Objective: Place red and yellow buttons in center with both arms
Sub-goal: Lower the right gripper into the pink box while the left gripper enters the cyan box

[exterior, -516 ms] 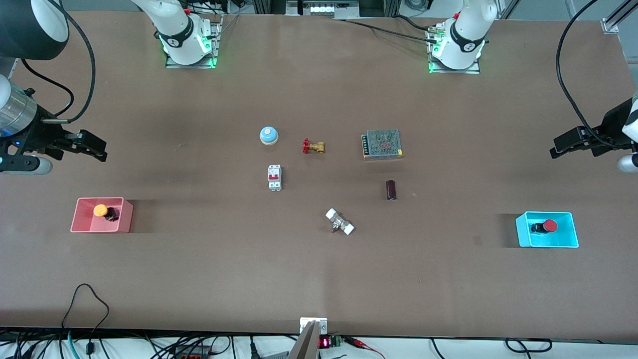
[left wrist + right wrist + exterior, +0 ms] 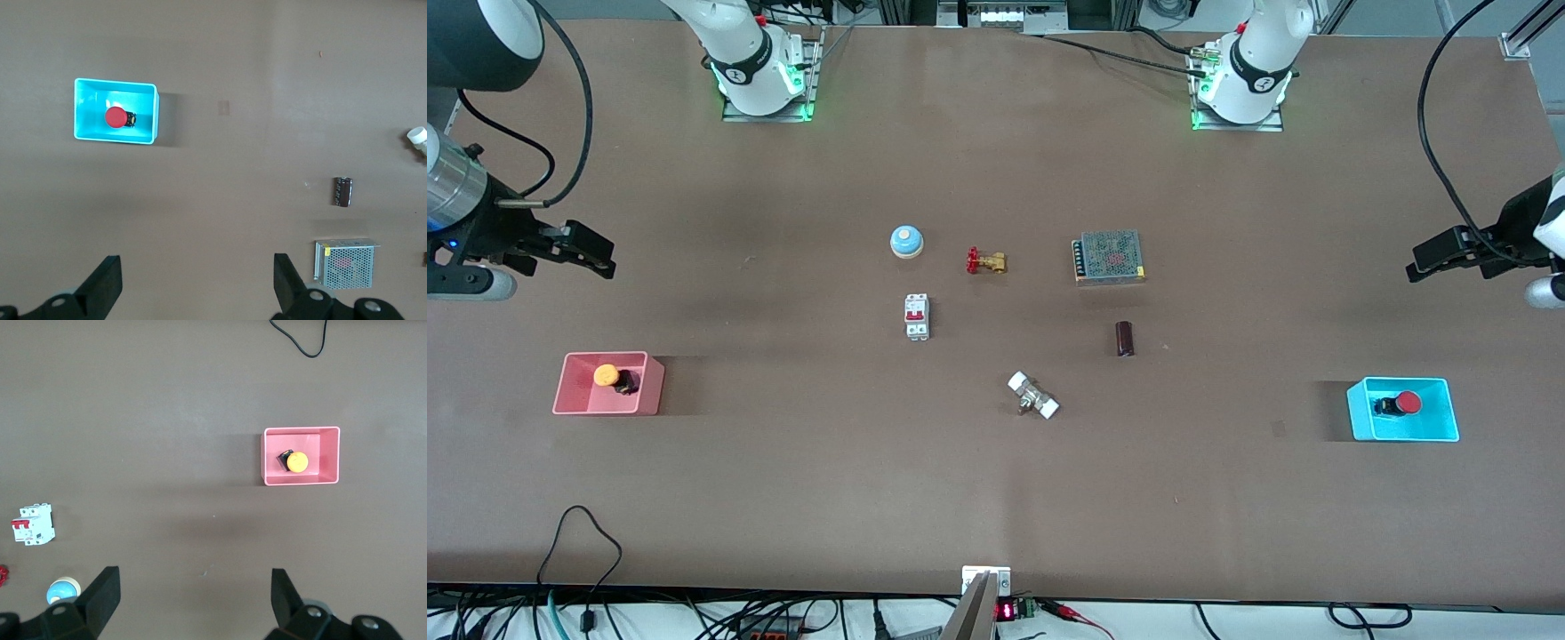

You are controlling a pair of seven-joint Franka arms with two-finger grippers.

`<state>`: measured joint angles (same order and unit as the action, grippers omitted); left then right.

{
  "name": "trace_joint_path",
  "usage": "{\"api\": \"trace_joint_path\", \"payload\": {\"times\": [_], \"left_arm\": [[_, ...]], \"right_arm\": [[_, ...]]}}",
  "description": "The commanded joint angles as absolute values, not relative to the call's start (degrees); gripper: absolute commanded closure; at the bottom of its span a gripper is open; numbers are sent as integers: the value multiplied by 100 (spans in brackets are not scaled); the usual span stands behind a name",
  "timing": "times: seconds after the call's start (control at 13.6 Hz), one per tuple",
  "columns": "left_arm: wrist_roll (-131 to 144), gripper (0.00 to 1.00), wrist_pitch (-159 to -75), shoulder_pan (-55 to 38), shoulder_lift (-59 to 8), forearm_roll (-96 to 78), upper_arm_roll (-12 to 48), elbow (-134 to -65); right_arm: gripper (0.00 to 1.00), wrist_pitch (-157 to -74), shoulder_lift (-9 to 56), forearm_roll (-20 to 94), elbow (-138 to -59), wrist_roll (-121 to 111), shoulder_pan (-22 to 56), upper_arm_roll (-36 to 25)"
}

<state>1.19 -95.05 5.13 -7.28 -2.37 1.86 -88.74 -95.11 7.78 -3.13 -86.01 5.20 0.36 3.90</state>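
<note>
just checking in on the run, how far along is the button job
Nothing done: the yellow button sits in the pink tray, the red button in the cyan tray. The right gripper and left gripper hang open and empty. Both pickups and placements at the center remain.

The front camera hangs high across the table [image 2: 996, 498], facing both arm bases and taking in the whole top. Each wrist camera looks straight down from well above. Under the left gripper [image 2: 197, 283] sits the blue tray [image 2: 116, 138]; under the right gripper [image 2: 193, 600], the pink tray [image 2: 301, 479]. The front view shares both trays.
</note>
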Motion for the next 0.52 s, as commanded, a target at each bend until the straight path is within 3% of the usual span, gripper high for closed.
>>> {"api": "trace_joint_path", "payload": {"times": [0.0, 0.3, 0.44], "left_arm": [[123, 0, -9501, 378, -1009, -105, 149, -8851], [70, 0, -9650, 510, -1677, -132, 114, -8824], [62, 0, -9650, 545, -2342, -114, 88, -8449]], "right_arm": [[0, -9492, 572, -229, -8797, 545, 44, 387], [0, -10009, 89, -185, -9560, 545, 35, 387], [0, -10011, 96, -185, -9580, 545, 35, 387]]}}
